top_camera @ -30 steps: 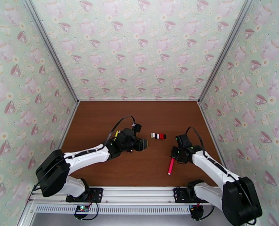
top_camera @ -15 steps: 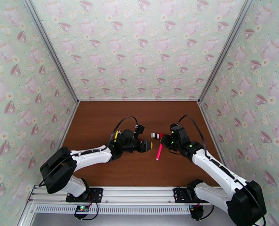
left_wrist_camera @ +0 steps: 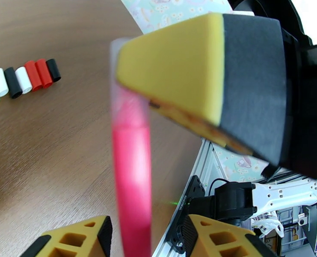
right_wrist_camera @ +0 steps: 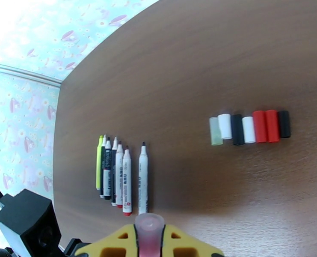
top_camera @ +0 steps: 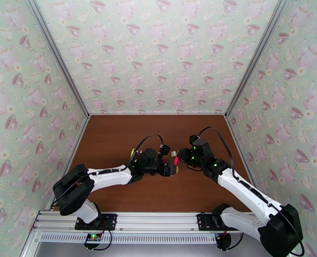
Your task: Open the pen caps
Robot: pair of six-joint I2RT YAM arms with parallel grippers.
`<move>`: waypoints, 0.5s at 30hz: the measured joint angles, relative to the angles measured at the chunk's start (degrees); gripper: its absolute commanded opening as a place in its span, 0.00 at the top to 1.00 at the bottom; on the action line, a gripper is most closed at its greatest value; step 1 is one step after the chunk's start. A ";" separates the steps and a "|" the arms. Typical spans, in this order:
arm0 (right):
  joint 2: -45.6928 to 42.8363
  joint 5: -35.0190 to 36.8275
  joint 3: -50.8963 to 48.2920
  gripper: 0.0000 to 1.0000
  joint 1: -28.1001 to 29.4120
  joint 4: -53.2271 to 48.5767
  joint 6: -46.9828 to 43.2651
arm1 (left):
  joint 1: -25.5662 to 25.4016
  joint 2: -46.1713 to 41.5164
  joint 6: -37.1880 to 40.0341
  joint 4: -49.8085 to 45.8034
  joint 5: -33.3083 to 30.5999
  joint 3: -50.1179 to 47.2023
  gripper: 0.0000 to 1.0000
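Observed right tool (right_wrist_camera: pixel 149 237) clamped on pink pen (left_wrist_camera: pixel 130 168) above tabletop (right_wrist_camera: pixel 192 52). Observed left tool (left_wrist_camera: pixel 145 236) part-open, straddling that pen. Noted loose pen caps (right_wrist_camera: pixel 250 127) in row on tabletop, pens (right_wrist_camera: pixel 119 176) lined up apart from them.

Bare table (right_wrist_camera: pixel 179 73) lies open between the pens (right_wrist_camera: pixel 117 176) and the pen caps (right_wrist_camera: pixel 250 127), well apart.
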 measured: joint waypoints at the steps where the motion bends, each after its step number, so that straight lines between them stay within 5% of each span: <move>1: 0.00 -0.17 0.00 0.86 0.13 0.28 0.22 | 0.00 0.00 -0.02 -0.02 -0.02 0.09 0.53; 9: 0.00 -0.59 0.00 0.87 1.57 2.23 3.04 | 0.00 0.00 -0.07 -0.79 -1.40 0.09 0.61; 15: 0.00 -0.61 0.00 0.87 1.79 3.13 4.33 | 0.00 0.00 -0.07 -1.38 -2.69 0.09 0.77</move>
